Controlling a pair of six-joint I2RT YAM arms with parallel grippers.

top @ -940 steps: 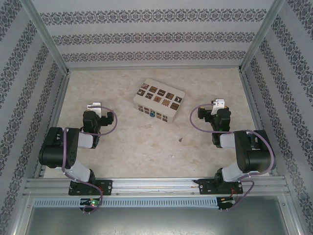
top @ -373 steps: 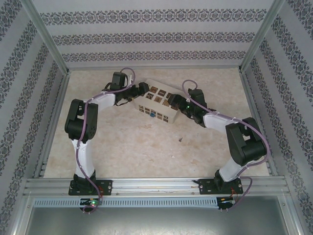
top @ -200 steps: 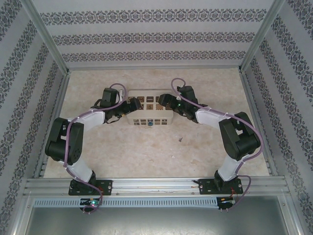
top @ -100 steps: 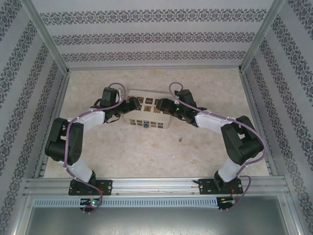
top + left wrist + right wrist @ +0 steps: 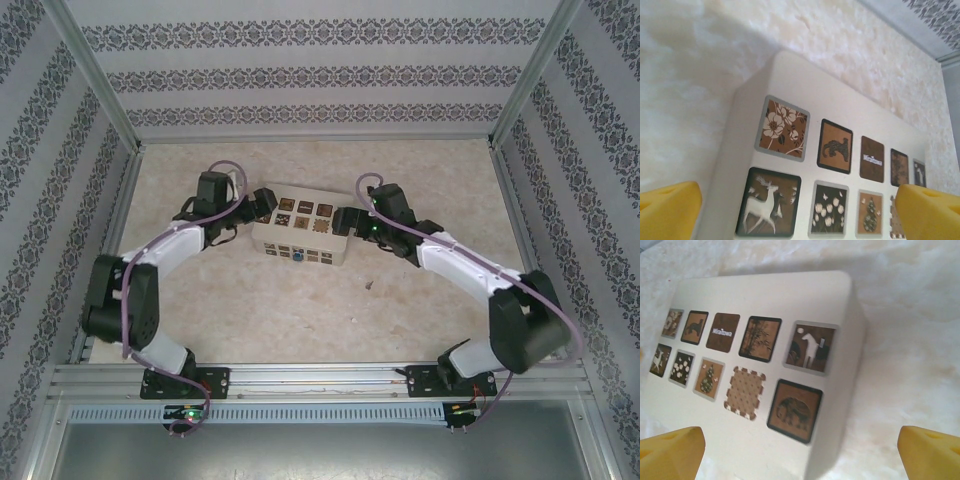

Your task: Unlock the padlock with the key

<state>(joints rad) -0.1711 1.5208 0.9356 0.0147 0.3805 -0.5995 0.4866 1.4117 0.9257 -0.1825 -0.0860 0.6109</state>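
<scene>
The padlock (image 5: 299,254) is a tiny blue spot hanging on the near face of the cream box (image 5: 300,236) with brown picture tiles. The key (image 5: 370,287) is a small dark sliver lying on the table, to the right of the box and nearer the arms. My left gripper (image 5: 262,205) stands open at the box's left end, its yellow pads (image 5: 667,210) wide apart over the tiled lid (image 5: 805,165). My right gripper (image 5: 345,220) stands open at the right end, pads (image 5: 930,452) spread either side of the lid's corner (image 5: 840,340). Neither holds anything.
Patterned walls and metal rails (image 5: 110,250) close in the marbled table (image 5: 300,310) on three sides. Open tabletop lies between the box and the arm bases (image 5: 180,380).
Both arms came out from their folded rest to the box's ends and turned it square to the near edge. In the last half second the grippers shifted a little at its ends.
</scene>
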